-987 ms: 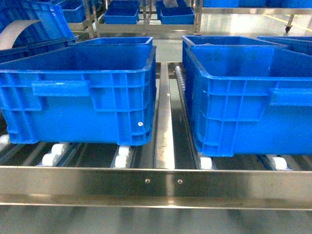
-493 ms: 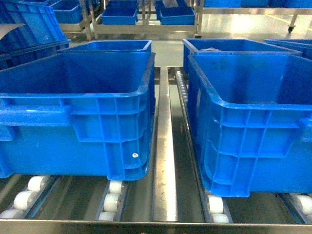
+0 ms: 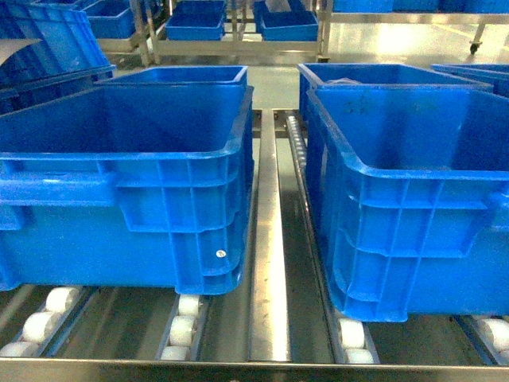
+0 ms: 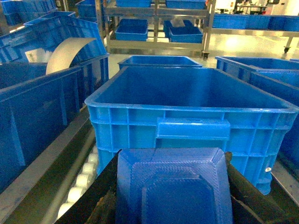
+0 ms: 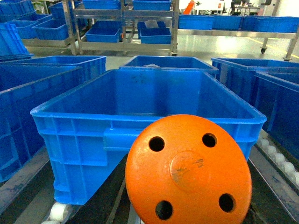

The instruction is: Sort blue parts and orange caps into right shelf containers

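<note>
Steel flow-rack shelf [image 3: 266, 318], roller rails, two blue crates side by side. My left gripper [image 4: 173, 205] pinches a blue part [image 4: 174, 186] just short of the left crate [image 4: 191, 109]: stiff moulded tray, probably light, textured flat face toward camera. My right gripper is partly open, most likely closed on the thing it holds; orange cap [image 5: 189, 170] sits before the right crate [image 5: 145, 100]: rigid disc, four holes, face-on, no long axis.

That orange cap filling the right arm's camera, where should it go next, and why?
Probably a short push forward, over the near rim of the blue crate directly ahead, then let go. The orange cap sits in front of that rim rather than above the crate's open inside, so dropping it now would likely miss.
</note>
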You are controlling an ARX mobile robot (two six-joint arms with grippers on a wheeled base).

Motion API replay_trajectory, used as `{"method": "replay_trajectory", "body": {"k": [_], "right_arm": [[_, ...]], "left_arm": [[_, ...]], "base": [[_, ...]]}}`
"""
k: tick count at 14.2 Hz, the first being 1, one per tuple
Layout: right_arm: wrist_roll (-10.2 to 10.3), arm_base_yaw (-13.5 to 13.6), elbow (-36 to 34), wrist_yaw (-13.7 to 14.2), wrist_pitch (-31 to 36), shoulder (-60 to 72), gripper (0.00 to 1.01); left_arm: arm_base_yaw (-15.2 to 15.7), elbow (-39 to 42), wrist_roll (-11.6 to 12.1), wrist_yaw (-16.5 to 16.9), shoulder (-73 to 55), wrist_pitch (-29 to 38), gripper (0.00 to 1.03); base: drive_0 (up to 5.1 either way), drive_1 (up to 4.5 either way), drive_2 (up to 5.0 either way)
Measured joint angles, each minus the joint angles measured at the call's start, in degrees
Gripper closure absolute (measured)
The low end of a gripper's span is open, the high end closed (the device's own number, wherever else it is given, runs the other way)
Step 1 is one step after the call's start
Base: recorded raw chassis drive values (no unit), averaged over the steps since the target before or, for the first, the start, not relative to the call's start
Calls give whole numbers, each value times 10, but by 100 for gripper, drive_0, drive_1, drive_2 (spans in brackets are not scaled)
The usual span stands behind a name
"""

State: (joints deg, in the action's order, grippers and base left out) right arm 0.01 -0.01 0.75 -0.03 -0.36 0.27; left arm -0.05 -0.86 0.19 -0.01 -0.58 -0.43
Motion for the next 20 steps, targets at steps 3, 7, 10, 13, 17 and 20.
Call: {"method": "replay_trajectory", "body": {"k": [3, 7, 10, 13, 17, 20], "right_arm": [[0, 0, 0, 0, 0, 0, 57], [0, 0, 0, 0, 0, 0, 57], [0, 0, 0, 0, 0, 0, 57], [0, 0, 0, 0, 0, 0, 57], [0, 0, 0, 0, 0, 0, 57], [-14, -9, -1, -28, 24, -2, 57]], "left_arm": [[0, 0, 0, 0, 0, 0, 59], [0, 0, 0, 0, 0, 0, 59], [0, 0, 0, 0, 0, 0, 59], [0, 0, 0, 0, 0, 0, 59], [0, 0, 0, -1, 0, 1, 59], [-24, 2, -4, -62, 7, 70, 59]], "base": [[0, 0, 0], [0, 0, 0], [0, 0, 0], [0, 0, 0], [0, 0, 0], [0, 0, 0]]}}
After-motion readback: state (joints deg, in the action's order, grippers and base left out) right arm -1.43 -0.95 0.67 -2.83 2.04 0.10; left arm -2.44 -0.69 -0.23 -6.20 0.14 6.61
